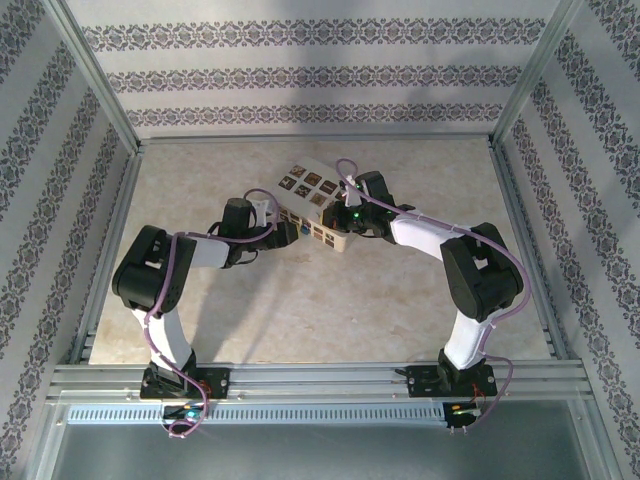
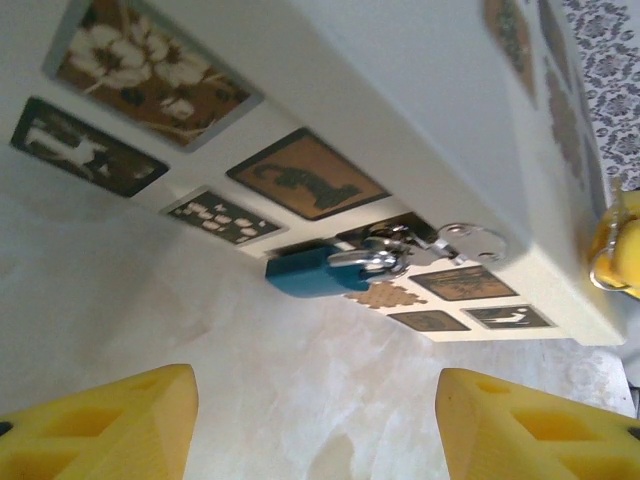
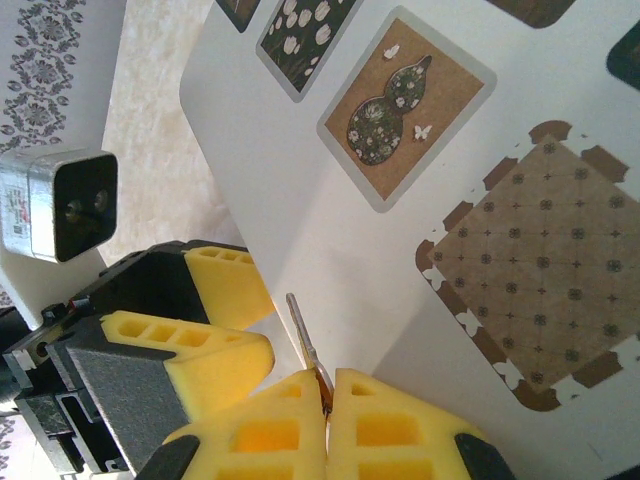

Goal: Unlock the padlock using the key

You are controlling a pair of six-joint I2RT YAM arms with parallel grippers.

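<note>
Straight ahead of your left gripper point(image 2: 320, 425), apart from its spread jaws, the blue metal padlock point(image 2: 312, 272) hangs on the facing side of the white sticker-covered box point(image 2: 400, 90), which sits on the pale stone-patterned table point(image 1: 300, 320). Your right gripper point(image 3: 326, 392) is above the box's top, with the thin metal key point(image 3: 303, 335) pinched in it, just beside the padlock-side edge

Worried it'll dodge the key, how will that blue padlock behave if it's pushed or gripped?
The blue padlock is fixed to the white box only by its shiny shackle, so a push will probably swing or twist it. Its body looks rigid and smooth, so possibly slippery in a grip. With that metal shackle and solid-looking body, it's likely heavy for its size.
</note>
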